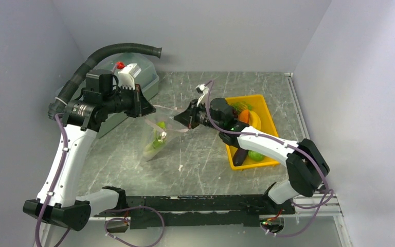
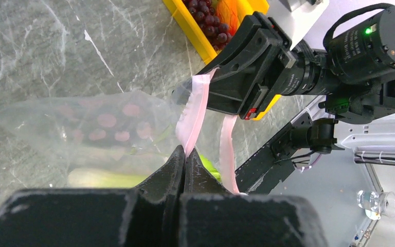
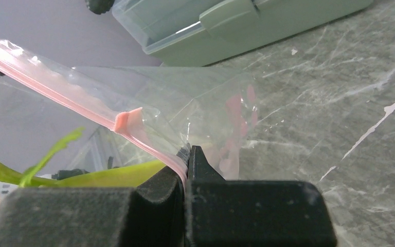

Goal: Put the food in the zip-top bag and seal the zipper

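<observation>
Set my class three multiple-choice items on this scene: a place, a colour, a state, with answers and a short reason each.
1. The yellow tray stands: A right of the zip-top bag; B inside it; C left of it.
2. The zipper is: A blue; B pale pink; C black.
3. The left end effector and right end effector are: A both open; B both shut on the zipper; C one open, one shut.
Answers: 1 A, the top view shows the tray at the bag's right. 2 B, both wrist views show a pink strip. 3 B, each wrist view shows it pinching the strip.
</observation>
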`<act>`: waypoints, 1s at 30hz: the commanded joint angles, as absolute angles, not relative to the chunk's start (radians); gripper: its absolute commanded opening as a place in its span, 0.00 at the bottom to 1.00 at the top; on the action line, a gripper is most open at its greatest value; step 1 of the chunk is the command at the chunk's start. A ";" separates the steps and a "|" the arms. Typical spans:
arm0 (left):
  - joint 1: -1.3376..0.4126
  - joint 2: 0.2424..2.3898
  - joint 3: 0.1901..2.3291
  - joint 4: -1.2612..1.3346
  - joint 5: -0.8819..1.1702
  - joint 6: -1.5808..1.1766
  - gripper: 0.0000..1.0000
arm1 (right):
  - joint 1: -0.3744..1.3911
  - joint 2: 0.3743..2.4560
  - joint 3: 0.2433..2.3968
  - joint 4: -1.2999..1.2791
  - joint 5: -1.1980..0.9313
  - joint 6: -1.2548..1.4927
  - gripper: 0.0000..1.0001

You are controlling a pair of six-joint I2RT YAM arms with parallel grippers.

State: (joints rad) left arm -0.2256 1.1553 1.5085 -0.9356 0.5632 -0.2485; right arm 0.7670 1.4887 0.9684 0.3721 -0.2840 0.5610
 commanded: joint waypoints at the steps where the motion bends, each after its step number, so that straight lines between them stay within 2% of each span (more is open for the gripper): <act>1: -0.198 1.136 1.540 -0.839 0.586 -0.222 0.00 | 0.715 1.531 0.920 0.237 -0.207 0.555 0.00; 6: -0.237 1.141 1.488 -0.780 0.620 -0.265 0.00 | 0.704 1.491 0.911 0.147 -0.157 0.498 0.00; 11: -0.365 1.157 1.482 -0.779 0.531 -0.278 0.00 | 0.686 1.426 0.913 0.035 -0.124 0.451 0.00; 18: -0.521 1.196 1.461 -0.758 0.405 -0.348 0.00 | 0.684 1.340 0.932 -0.073 -0.119 0.416 0.20; 22: -0.589 1.216 1.450 -0.752 0.281 -0.391 0.00 | 0.682 1.305 0.953 -0.133 -0.122 0.394 0.41; 30: -0.634 1.253 1.402 -0.712 0.159 -0.481 0.00 | 0.681 1.173 1.001 -0.265 -0.103 0.374 0.59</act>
